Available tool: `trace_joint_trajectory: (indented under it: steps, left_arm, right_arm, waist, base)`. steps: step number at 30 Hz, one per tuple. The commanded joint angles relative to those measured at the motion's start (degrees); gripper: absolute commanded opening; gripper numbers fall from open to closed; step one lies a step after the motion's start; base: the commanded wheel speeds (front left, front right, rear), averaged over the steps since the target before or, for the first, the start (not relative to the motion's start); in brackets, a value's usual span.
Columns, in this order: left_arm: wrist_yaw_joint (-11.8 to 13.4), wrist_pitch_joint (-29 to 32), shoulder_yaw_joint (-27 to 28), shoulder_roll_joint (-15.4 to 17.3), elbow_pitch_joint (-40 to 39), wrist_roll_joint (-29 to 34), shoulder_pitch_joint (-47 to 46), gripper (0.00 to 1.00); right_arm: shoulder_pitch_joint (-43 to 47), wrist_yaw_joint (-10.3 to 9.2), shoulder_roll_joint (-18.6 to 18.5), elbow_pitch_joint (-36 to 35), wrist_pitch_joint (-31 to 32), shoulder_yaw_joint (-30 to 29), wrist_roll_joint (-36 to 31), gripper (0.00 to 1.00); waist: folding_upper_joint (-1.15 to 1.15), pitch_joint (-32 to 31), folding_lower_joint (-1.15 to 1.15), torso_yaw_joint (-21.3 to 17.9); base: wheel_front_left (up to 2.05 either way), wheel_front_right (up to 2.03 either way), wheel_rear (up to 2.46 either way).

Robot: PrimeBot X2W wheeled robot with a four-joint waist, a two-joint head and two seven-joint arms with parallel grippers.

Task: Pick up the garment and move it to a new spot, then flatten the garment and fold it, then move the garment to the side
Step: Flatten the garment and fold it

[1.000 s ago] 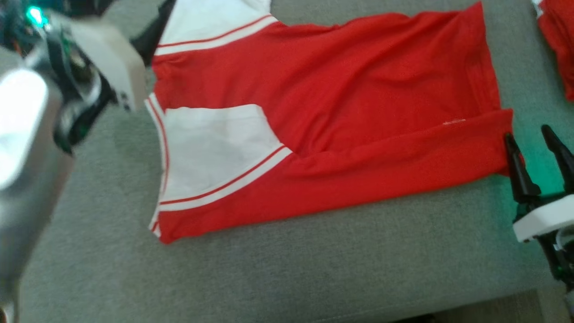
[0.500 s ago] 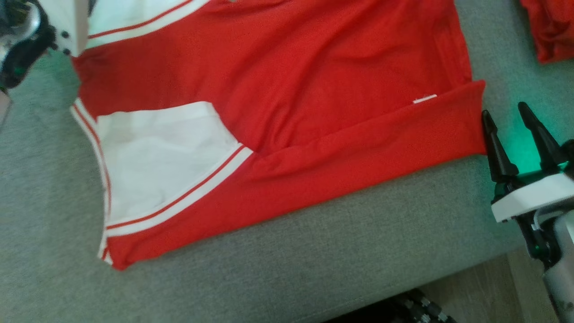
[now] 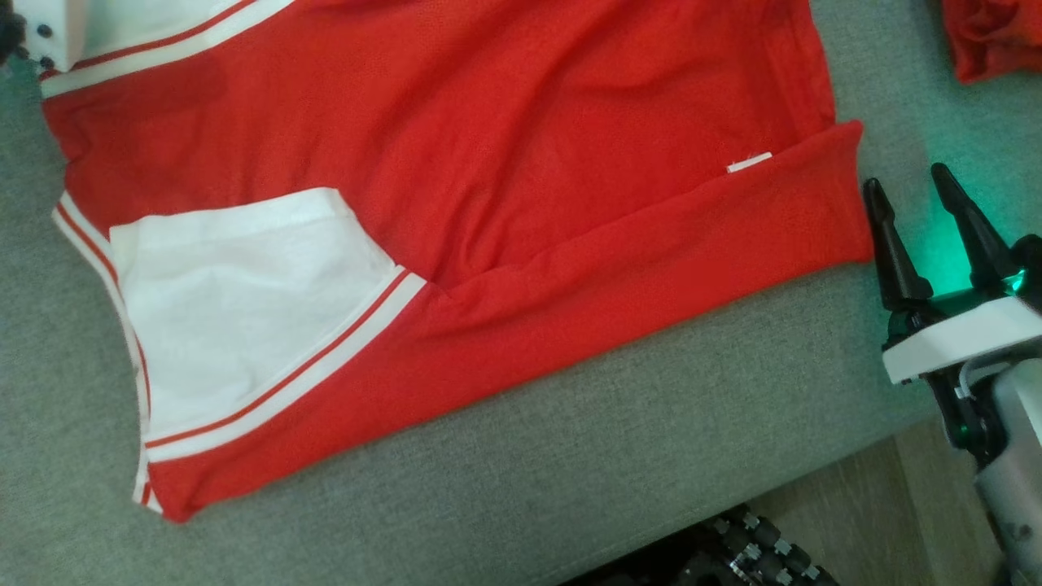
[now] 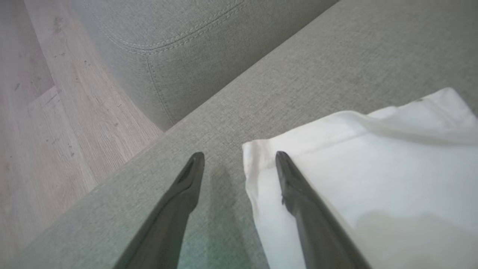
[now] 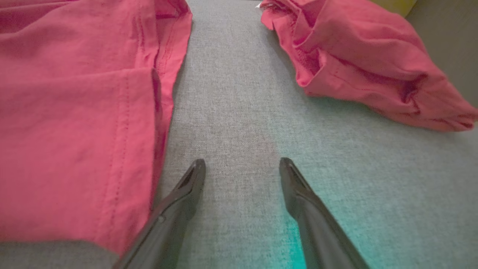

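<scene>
On the sofa (image 3: pixel 570 488), garment (image 3: pixel 488 163) lies spread

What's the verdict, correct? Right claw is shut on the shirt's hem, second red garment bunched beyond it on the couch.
One thing is wrong: the right claw is open, beside the shirt hem with nothing between its fingers. The right wrist view shows it. The second red garment is indeed bunched beyond it on the couch.

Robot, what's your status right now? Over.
Left hand open astride white garment edge. Right hand open beside red hem. Garment flat on sofa, near side folded over. Second red garment lies apart.
</scene>
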Motion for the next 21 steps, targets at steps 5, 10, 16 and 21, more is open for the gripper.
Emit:
trace_joint_trajectory:
  steps: [5,10,16,21]
  left_arm:
    - [0.10,-1.44,-0.97,2.05,-0.71,-3.01,-3.88,0.00]
    - [0.10,-3.94,-3.02,2.20,-0.49,-4.54,-4.89,0.00]
    - [0.10,-8.28,-5.54,1.39,0.24,-5.86,-5.05,0.00]
    - [0.10,-11.66,-7.88,-0.01,0.03,-7.66,-4.82,0.00]
  right_arm:
    - [0.84,-0.04,-2.18,0.64,-0.74,0.79,0.78,1.00]
    - [0.04,-0.04,-2.90,0.73,-0.81,0.86,0.96,1.00]
    - [-3.18,-0.04,-4.76,-1.82,0.70,-0.17,2.68,1.00]
    - [-9.79,-0.04,-6.17,-5.12,7.89,2.99,8.38,1.00]
  waist:
    - [0.00,-0.20,-0.01,-0.25]
    - [0.00,-0.52,-0.01,-0.05]
    - [0.00,-2.83,-0.01,1.44]
    - [0.00,-5.54,-0.01,3.92]
  base:
    - [0.00,0.00,0.00]
    - [0.00,0.00,0.00]
    - [0.00,0.00,0.00]
    - [0.00,0.00,0.00]
